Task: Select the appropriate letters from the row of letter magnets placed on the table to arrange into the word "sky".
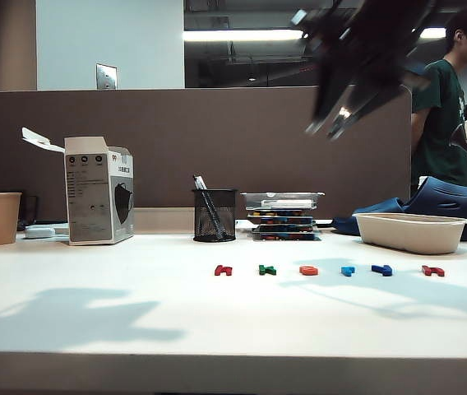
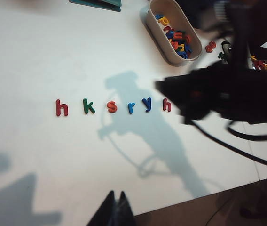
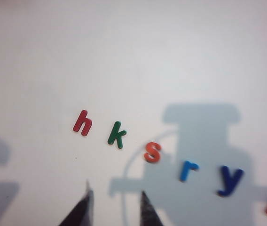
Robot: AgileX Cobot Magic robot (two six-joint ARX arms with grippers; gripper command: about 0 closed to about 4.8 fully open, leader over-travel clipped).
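2 end effectors aloft: right (image 3: 115,207) parted, left (image 2: 116,209) pinched.

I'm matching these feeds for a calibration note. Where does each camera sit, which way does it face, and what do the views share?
Exterior view: low at the white table edge, facing level across the row of plastic letter magnets; the blurred right gripper hangs high.
Left wrist view: high, looking down at the row; shut left gripper at the frame edge, the right arm crossing.
Right wrist view: above the row, facing down; open right gripper tips either side of bare table.
All share the green k, orange-red s and dark blue y.
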